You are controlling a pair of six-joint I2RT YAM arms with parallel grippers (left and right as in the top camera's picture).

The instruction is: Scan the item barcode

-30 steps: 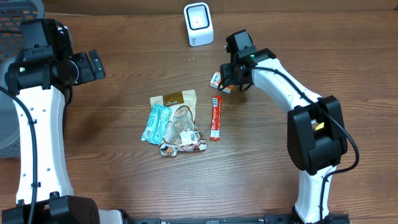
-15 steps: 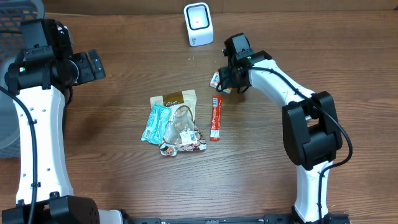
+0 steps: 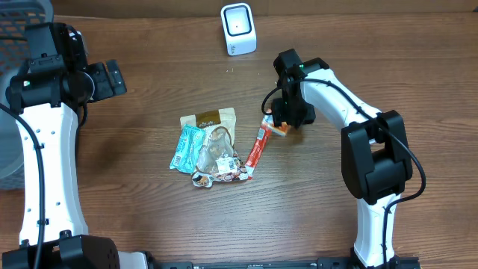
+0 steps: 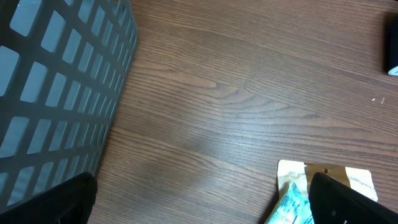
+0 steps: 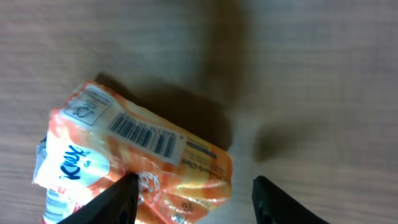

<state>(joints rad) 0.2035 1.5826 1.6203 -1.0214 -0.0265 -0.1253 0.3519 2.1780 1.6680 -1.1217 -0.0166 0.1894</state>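
Observation:
An orange snack packet fills the lower left of the right wrist view, its barcode facing the camera. My right gripper is part open over it: the left finger lies against the wrapper, while a small gap shows at the right fingertip. In the overhead view the packet pokes out below my right gripper, touching the top of a red stick sachet. The white scanner stands at the back centre. My left gripper hangs wide open at the far left, holding nothing.
A heap of snack packets lies mid-table, its top corner showing beside my left gripper. A dark mesh basket stands at the left edge, also visible as the basket in the overhead corner.
My right gripper has moved toward the front with the orange packet, away from the scanner. The red stick sachet has been nudged into a tilt. The left arm has stayed still.

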